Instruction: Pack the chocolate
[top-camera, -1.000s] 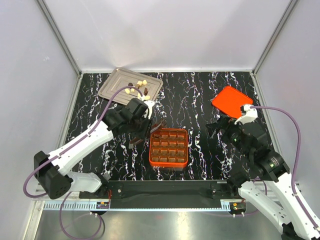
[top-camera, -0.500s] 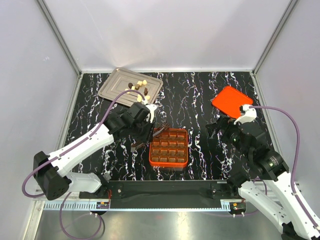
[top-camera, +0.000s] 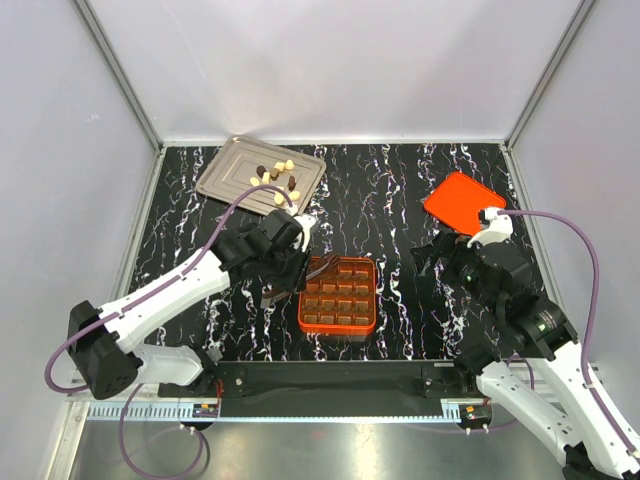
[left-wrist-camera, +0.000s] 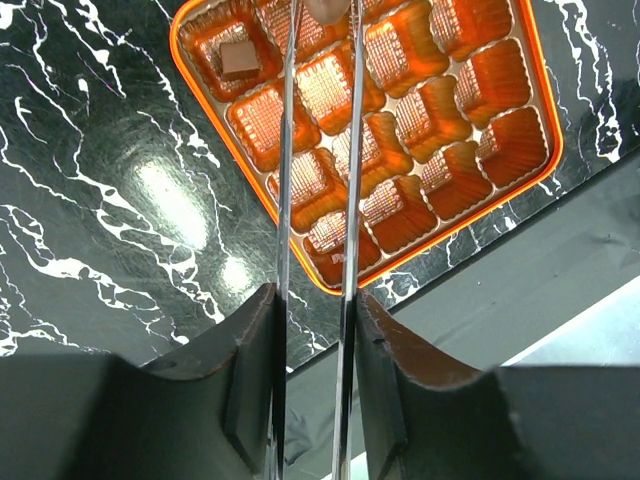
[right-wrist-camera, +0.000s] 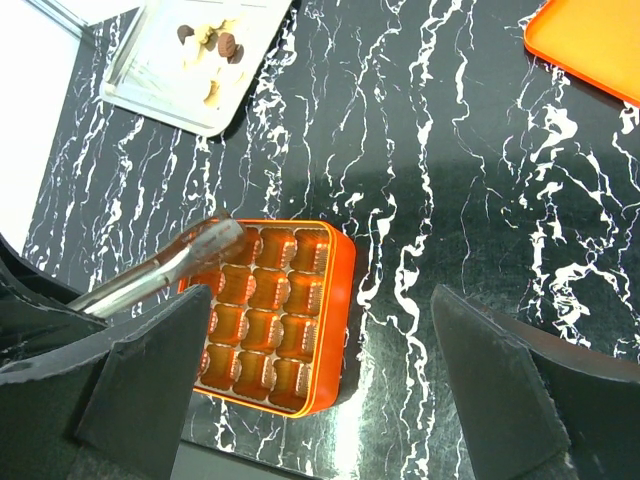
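One chocolate (left-wrist-camera: 238, 60) in orange box (top-camera: 337, 328), others (top-camera: 275, 178) on tray (top-camera: 225, 170), left claw (left-wrist-camera: 320, 40) (narrow) pinching metal tongs (left-wrist-camera: 325, 8), right claw (right-wrist-camera: 320, 295) spread, empty.

Left fingers (top-camera: 318, 265) above orange box (top-camera: 337, 328) corner, chocolate (top-camera: 276, 176) on tray (top-camera: 228, 165).

L claw (left-wrist-camera: 322, 10) pinched narrow, angled down; R claw (right-wrist-camera: 318, 300) wide open.
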